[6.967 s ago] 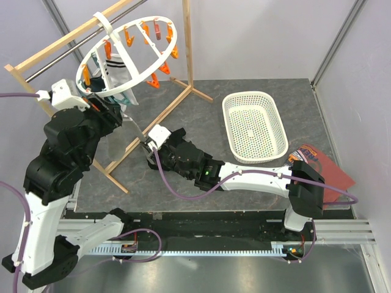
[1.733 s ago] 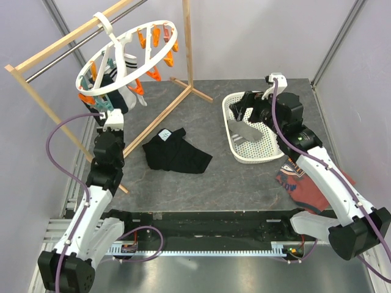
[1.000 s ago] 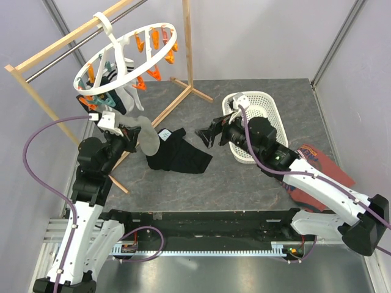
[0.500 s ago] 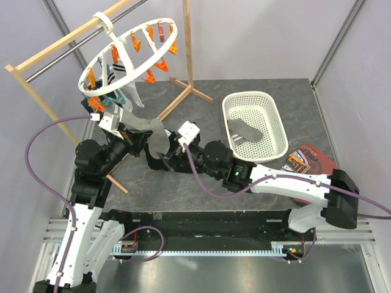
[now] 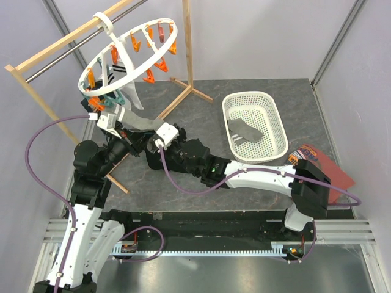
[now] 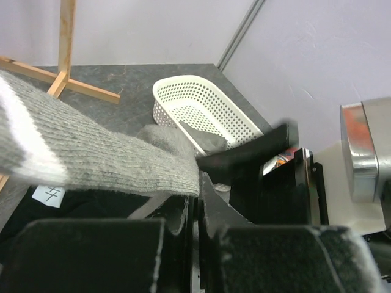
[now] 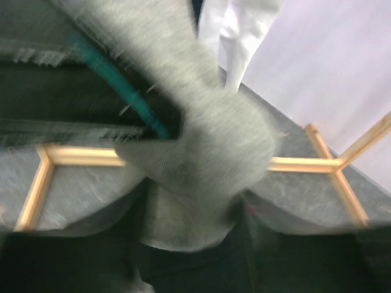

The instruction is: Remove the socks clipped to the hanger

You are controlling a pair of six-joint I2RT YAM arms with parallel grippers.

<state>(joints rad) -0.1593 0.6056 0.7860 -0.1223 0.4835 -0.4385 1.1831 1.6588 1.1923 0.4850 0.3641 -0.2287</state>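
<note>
The white ring hanger [image 5: 128, 56] hangs from the wooden rail, with a black-striped white sock [image 5: 112, 74] and a white sock [image 5: 132, 96] still pegged to it. A grey sock [image 5: 138, 121] stretches down from the ring between both arms. My left gripper [image 5: 131, 137] is shut, and the grey sock [image 6: 104, 155] lies across its fingertips [image 6: 211, 195] with its edge caught there. My right gripper [image 5: 153, 141] stands open around the sock's toe end [image 7: 201, 152], seen blurred in the right wrist view.
A white basket [image 5: 256, 95] at the right holds another grey sock [image 5: 244, 130]. A black garment [image 6: 55, 204] lies under the arms. A red-brown shirt [image 5: 333, 174] lies at the right edge. The wooden frame's post [image 5: 186, 43] and feet [image 7: 308, 163] stand close behind.
My right arm has swung from the basket across to the grey sock and its jaws have begun to narrow round the toe. The left gripper has shut, pulling the sock down.
</note>
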